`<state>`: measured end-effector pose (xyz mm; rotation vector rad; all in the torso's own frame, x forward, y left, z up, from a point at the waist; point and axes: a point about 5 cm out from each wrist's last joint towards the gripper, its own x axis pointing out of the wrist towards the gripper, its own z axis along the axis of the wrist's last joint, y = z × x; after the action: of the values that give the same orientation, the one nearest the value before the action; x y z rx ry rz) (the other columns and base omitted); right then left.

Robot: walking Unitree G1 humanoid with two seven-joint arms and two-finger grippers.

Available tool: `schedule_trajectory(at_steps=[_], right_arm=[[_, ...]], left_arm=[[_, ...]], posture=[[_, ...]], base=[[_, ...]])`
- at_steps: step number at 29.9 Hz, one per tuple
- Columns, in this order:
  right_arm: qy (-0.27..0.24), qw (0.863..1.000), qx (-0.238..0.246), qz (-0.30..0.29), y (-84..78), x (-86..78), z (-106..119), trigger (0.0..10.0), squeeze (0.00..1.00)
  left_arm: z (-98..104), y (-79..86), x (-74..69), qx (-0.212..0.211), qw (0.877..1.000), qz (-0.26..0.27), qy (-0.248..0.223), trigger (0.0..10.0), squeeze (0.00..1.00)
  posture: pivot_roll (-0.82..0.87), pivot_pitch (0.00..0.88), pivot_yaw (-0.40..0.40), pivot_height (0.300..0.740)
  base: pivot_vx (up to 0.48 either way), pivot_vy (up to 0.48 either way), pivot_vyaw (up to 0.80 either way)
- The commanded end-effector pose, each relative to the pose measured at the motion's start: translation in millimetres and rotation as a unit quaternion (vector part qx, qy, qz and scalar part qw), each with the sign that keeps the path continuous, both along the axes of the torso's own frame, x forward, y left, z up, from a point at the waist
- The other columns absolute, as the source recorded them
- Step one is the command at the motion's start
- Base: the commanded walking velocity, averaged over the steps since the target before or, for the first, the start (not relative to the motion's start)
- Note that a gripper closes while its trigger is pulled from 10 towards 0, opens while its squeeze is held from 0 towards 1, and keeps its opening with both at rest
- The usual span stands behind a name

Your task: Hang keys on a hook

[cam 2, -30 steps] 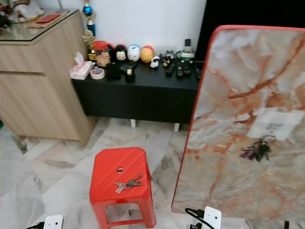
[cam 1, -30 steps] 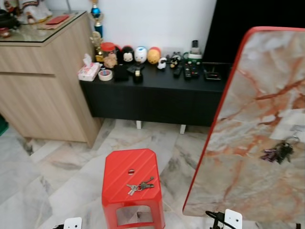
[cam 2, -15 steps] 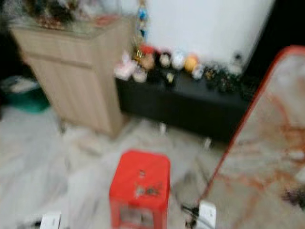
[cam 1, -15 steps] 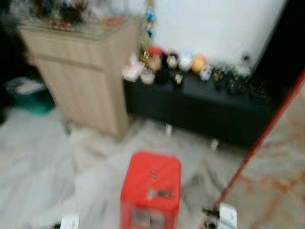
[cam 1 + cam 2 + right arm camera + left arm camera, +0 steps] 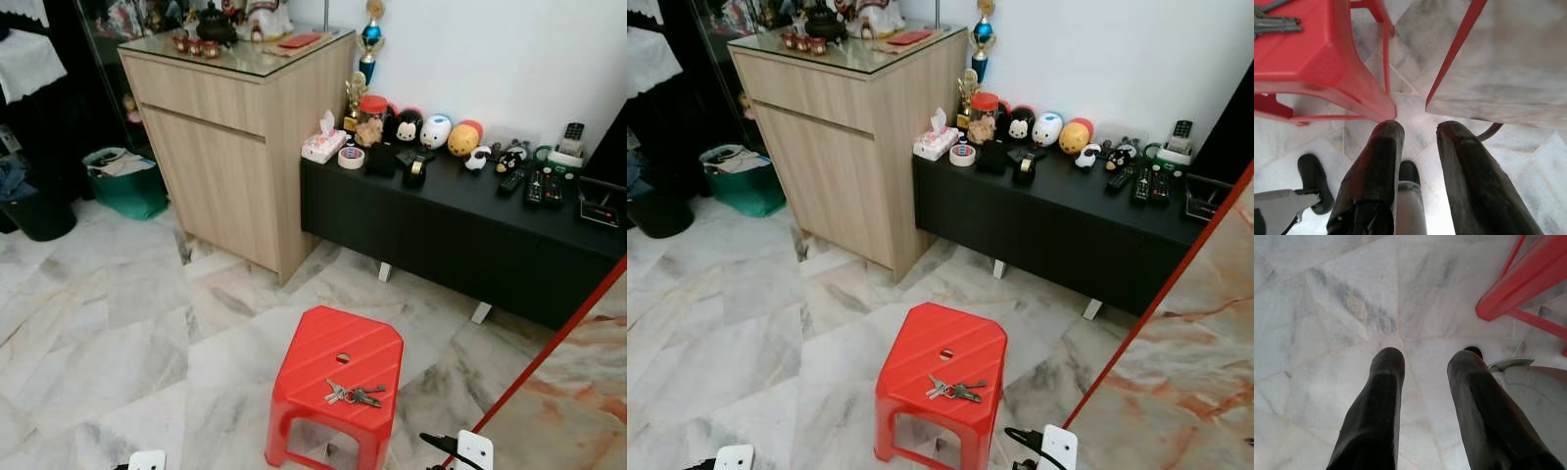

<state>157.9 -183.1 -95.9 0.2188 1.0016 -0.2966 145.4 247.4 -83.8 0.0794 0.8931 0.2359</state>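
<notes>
Before me a red stool (image 5: pixel 338 377) stands on the marble floor (image 5: pixel 108 333), and the keys (image 5: pixel 353 395) lie flat on its seat, near the front edge. Beyond it a low black desk (image 5: pixel 460 220) carries a row of small figurines (image 5: pixel 423 129), a tissue box (image 5: pixel 323 147), a tape roll (image 5: pixel 351 157) and what look like remote controls (image 5: pixel 537 186). A marbled board (image 5: pixel 1185 372) leans at my right.

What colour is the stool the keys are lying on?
Red; the stool under the keys shows best in the left eye view.
</notes>
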Motion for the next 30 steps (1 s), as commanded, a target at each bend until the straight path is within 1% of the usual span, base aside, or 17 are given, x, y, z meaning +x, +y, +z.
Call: schedule_trajectory(at_steps=[1, 8, 15, 30], right_arm=[[-0.002, 1.0, 0.005, -0.006, 0.9, 2.4, 0.8, 10.0, 0.0], [-0.004, 1.0, 0.016, -0.027, 0.6, 3.2, 1.0, 10.0, 0.0], [-0.004, 1.0, 0.017, -0.024, 1.2, 3.6, 1.1, 10.0, 0.0], [-0.005, 0.999, 0.025, -0.024, 2.2, 1.7, 0.2, 10.0, 0.0]], left_arm=[[-2.2, -0.1, -4.0, 0.002, 1.0, -0.002, 0.014, 10.0, 0.0], [-1.5, -1.6, -1.2, 0.001, 1.0, 0.0, 0.009, 10.0, 0.0], [-1.5, -1.9, -0.9, 0.0, 1.0, 0.003, 0.009, 10.0, 0.0], [-1.2, -0.3, -1.6, 0.001, 1.0, 0.008, 0.007, 10.0, 0.0]], posture=[[0.08, 0.0, -0.04, 0.74], [0.08, 0.0, -0.043, 0.74], [0.08, 0.0, -0.042, 0.74], [0.09, 0.0, -0.038, 0.74]], base=[[0.0, 0.296, 0.0], [0.0, 0.301, 0.0], [0.0, 0.302, -0.78], [0.0, 0.308, 0.0]])
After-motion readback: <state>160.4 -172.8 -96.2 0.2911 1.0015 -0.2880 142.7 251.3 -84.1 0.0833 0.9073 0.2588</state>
